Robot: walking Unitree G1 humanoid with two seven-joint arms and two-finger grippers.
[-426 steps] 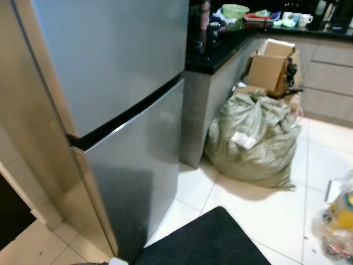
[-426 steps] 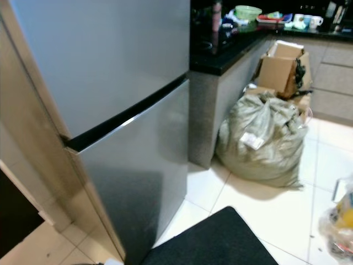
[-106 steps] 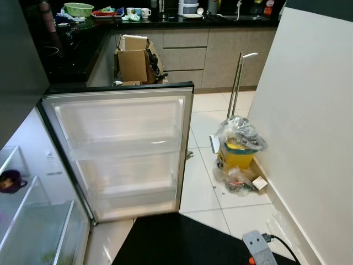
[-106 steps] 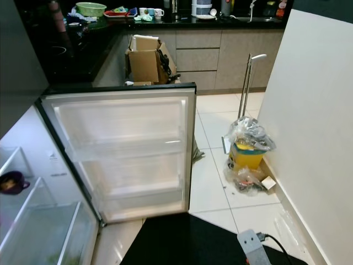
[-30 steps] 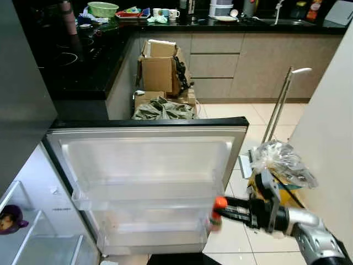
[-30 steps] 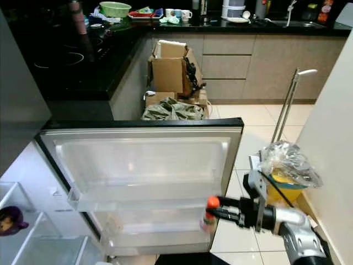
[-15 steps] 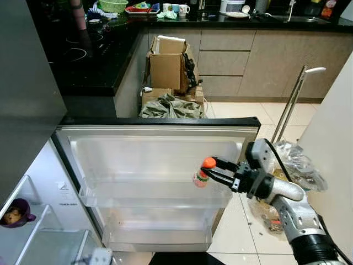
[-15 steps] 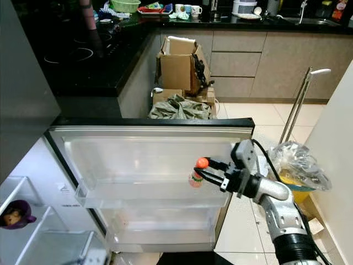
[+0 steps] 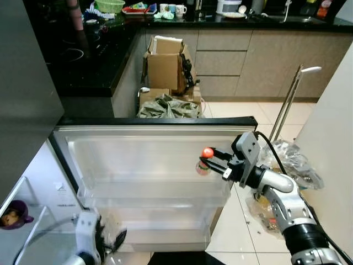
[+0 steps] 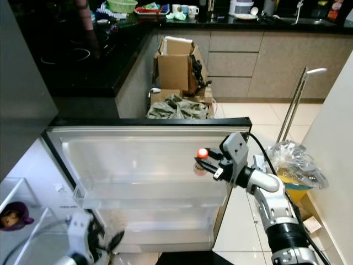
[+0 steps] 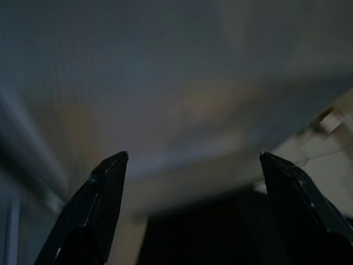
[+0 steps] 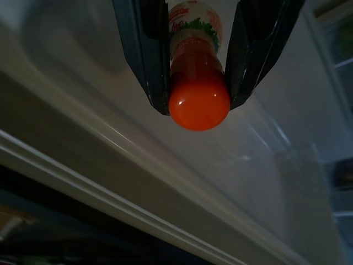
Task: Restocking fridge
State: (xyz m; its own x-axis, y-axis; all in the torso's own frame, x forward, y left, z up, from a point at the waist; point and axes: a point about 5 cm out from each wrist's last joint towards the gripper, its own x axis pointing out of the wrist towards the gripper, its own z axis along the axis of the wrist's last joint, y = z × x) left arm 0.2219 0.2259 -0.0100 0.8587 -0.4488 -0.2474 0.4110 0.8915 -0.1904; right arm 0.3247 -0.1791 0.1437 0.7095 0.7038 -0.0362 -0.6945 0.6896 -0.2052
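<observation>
A kitchen with pale glossy floor tiles (image 9: 231, 113) and a run of taupe drawer fronts (image 9: 220, 55) along the far wall, topped by a black countertop (image 9: 83, 66) that wraps round the corner — cluttered at the back with a green bowl (image 9: 108, 5) and mugs (image 9: 175, 8). An open cardboard box (image 9: 165, 63) and a stuffed grey-green sack (image 9: 168, 106) stand on the floor beside it. A plain white wall (image 9: 331, 127) rises at the right, a plastic-wrapped yellow bin (image 10: 292, 171) at its foot.

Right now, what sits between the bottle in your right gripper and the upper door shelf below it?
Nothing: in the left eye view, the orange-capped bottle in the right gripper hangs over the upper door shelf, bare air between.
</observation>
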